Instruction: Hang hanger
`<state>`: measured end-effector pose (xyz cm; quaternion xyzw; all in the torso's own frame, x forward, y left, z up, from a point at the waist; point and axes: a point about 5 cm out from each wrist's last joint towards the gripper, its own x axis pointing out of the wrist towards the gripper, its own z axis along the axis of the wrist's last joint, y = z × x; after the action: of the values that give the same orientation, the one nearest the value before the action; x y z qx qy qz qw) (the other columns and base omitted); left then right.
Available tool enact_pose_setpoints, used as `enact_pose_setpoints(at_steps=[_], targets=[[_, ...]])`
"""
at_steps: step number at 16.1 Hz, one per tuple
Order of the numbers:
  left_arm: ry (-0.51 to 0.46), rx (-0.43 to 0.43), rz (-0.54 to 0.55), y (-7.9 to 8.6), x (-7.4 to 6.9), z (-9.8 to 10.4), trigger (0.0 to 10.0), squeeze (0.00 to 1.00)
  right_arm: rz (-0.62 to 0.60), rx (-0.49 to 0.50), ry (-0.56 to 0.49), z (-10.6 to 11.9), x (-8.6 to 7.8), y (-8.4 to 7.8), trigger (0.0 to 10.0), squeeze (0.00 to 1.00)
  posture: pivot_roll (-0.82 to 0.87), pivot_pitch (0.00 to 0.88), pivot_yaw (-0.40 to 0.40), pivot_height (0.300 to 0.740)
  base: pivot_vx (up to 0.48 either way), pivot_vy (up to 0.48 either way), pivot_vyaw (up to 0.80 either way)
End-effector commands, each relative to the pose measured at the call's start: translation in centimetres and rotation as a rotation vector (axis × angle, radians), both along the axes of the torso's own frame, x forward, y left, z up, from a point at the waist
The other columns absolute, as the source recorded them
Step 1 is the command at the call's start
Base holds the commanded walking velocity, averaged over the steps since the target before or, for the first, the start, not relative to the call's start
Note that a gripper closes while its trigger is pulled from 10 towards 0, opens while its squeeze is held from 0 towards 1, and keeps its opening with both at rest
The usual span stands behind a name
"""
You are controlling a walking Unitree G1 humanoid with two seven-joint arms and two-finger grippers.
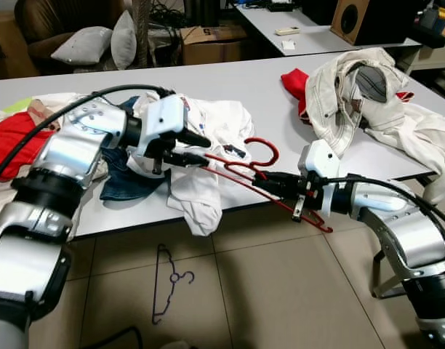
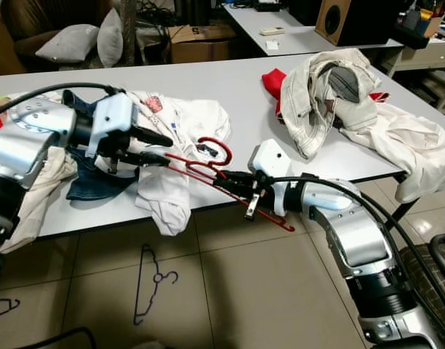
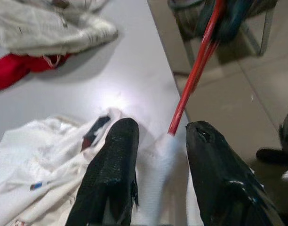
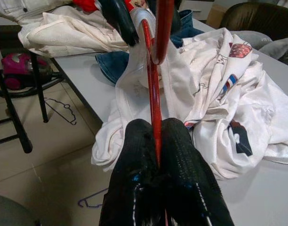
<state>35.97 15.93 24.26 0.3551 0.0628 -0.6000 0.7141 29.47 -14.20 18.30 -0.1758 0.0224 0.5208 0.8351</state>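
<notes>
A red wire hanger (image 1: 275, 153) lies slanted over the grey table's front edge (image 1: 135, 218), its hook up in the air. My right gripper (image 1: 262, 182) is shut on the hanger's shoulder by the base of the hook, just off the table edge. My left gripper (image 1: 206, 151) hovers over the shirt at the hanger's other end. Its fingers (image 3: 116, 155) stand apart, with white shirt fabric (image 3: 160, 160) and the hanger's tip between them, so the gripper is open. That end of the hanger is tucked into the shirt.
A dark blue hanger (image 1: 168, 280) lies on the tiled floor below the table. A white jacket (image 1: 361, 87) and red cloth (image 1: 295, 78) lie at the table's right, denim (image 1: 128, 182) and red clothes (image 1: 11, 138) at its left. A chair frame (image 1: 382, 276) stands right.
</notes>
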Motion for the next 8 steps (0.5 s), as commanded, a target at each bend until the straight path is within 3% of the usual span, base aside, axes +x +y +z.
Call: enact_pose_setpoints(at_steps=[1,7,8], targets=[[-0.032,0.04,0.011,0.02,0.45,0.21,10.0,0.0,0.026,0.006,-0.035,0.68,-0.18,0.07,10.0,0.0,-0.06,0.0,0.035,0.74,0.0,0.0,0.0],[0.006,0.072,-0.024,0.69,0.89,0.45,10.0,0.0,0.048,0.005,-0.046,0.82,-0.29,0.14,10.0,0.0,-0.06,0.0,0.035,0.74,0.0,0.0,0.0],[0.02,0.071,-0.04,0.73,0.85,0.46,4.5,0.0,0.051,0.004,-0.046,0.82,-0.29,0.11,10.0,0.0,-0.06,0.0,0.033,0.74,0.0,0.0,0.0]])
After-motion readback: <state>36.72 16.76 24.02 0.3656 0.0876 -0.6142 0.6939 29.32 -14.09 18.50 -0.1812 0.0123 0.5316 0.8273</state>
